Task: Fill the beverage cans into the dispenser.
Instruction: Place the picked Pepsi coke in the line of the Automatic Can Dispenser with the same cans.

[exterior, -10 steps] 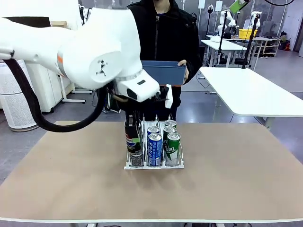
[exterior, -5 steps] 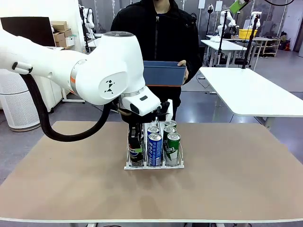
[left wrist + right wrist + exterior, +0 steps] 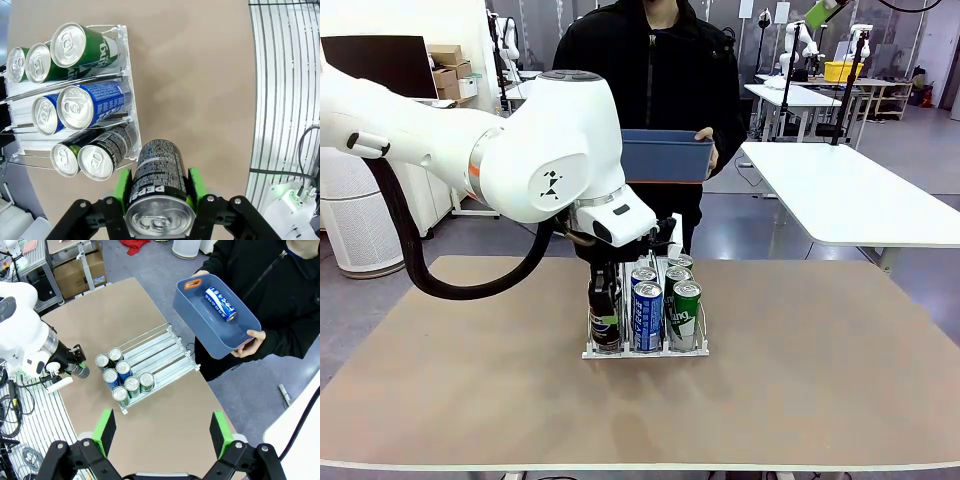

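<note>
L gripper clamped on black Pepsi can, just off dispenser front, by its Pepsi lane. R gripper fingers wide. Person holds blue tub w/ one blue can inside.

Low white-and-clear wire-lane dispenser: far end cut by left wrist view's edge.
Rear green aluminium can: body hidden behind front cans.
Blue can in rectangular blue tub: lettering large and white.
</note>
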`<state>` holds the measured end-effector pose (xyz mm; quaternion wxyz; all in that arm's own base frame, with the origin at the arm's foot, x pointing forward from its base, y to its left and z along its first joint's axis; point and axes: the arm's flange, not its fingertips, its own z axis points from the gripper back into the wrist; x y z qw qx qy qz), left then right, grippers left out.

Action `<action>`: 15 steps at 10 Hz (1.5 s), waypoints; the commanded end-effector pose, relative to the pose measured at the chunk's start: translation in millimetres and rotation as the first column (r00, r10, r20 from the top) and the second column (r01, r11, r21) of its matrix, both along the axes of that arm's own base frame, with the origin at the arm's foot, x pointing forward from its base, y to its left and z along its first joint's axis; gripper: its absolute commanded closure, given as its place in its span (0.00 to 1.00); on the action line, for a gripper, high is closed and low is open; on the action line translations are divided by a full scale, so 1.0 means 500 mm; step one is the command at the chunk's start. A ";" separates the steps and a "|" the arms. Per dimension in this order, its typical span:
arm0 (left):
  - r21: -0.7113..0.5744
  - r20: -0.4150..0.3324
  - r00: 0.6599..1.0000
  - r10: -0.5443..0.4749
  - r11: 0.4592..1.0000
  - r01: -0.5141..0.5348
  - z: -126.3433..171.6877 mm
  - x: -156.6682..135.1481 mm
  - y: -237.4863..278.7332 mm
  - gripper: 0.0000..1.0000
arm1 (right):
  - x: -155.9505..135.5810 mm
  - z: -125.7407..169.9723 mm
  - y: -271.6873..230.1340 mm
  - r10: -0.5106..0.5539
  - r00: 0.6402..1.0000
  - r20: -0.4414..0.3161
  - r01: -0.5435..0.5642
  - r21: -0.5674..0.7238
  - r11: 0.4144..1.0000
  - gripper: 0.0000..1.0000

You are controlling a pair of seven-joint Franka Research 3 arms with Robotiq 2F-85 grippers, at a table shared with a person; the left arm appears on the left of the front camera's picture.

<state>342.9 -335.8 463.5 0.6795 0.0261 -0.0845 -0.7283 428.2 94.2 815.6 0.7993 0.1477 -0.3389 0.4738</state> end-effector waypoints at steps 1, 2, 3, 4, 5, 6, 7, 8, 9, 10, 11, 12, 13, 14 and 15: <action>0.029 0.028 0.999 0.035 0.999 -0.035 -0.027 0.024 -0.007 0.42 | -0.001 0.000 0.000 -0.004 1.000 -0.004 0.004 0.011 1.000 0.00; 0.018 0.038 0.998 0.045 0.999 -0.046 -0.028 0.038 -0.006 0.42 | -0.001 0.000 0.000 -0.004 1.000 -0.004 0.004 0.011 1.000 0.00; 0.021 0.040 0.998 0.053 0.998 -0.054 -0.033 0.054 -0.005 0.42 | -0.001 0.000 0.000 -0.004 1.000 -0.004 0.004 0.011 1.000 0.00; 0.013 0.031 0.998 0.055 0.998 -0.056 -0.037 0.064 -0.007 0.42 | -0.001 0.000 0.000 -0.004 1.000 -0.004 0.004 0.011 1.000 0.00; 0.012 0.037 0.997 0.061 0.998 -0.061 -0.045 0.078 -0.009 0.42 | -0.001 0.000 0.000 -0.004 1.000 -0.004 0.004 0.011 1.000 0.00; 0.004 0.040 0.997 0.065 0.998 -0.065 -0.050 0.094 -0.001 0.42 | -0.001 0.000 0.000 -0.004 1.000 -0.004 0.004 0.011 1.000 0.00; 0.000 0.051 0.996 0.071 0.997 -0.071 -0.054 0.107 0.002 0.42 | -0.001 0.000 0.000 -0.004 1.000 -0.004 0.004 0.011 1.000 0.00; 0.005 0.063 0.994 0.086 0.996 -0.087 -0.058 0.120 0.002 0.42 | -0.001 0.000 0.000 -0.004 1.000 -0.004 0.004 0.011 1.000 0.00; 0.007 0.069 0.993 0.097 0.995 -0.097 -0.065 0.132 0.005 0.42 | -0.001 0.000 0.000 -0.004 1.000 -0.004 0.004 0.011 1.000 0.00; 0.017 0.099 0.989 0.109 0.994 -0.111 -0.072 0.145 0.014 0.42 | -0.001 0.000 0.000 -0.004 1.000 -0.004 0.004 0.011 1.000 0.00; 0.008 0.127 0.984 0.124 0.992 -0.126 -0.077 0.160 0.017 0.42 | -0.001 0.000 0.000 -0.004 1.000 -0.004 0.004 0.011 1.000 0.00; 0.006 0.134 0.981 0.139 0.990 -0.141 -0.081 0.175 0.018 0.42 | -0.001 0.000 0.000 -0.004 1.000 -0.004 0.004 0.011 1.000 0.00; -0.005 0.130 0.982 0.139 0.990 -0.139 -0.086 0.183 0.020 0.42 | -0.001 0.000 0.000 -0.004 1.000 -0.004 0.004 0.011 1.000 0.00; -0.014 0.131 0.982 0.140 0.990 -0.139 -0.088 0.193 0.020 0.42 | -0.001 0.000 0.000 -0.004 1.000 -0.004 0.004 0.011 1.000 0.00; -0.020 0.127 0.983 0.136 0.991 -0.134 -0.096 0.200 0.015 0.42 | -0.001 0.000 0.000 -0.004 1.000 -0.004 0.004 0.011 1.000 0.00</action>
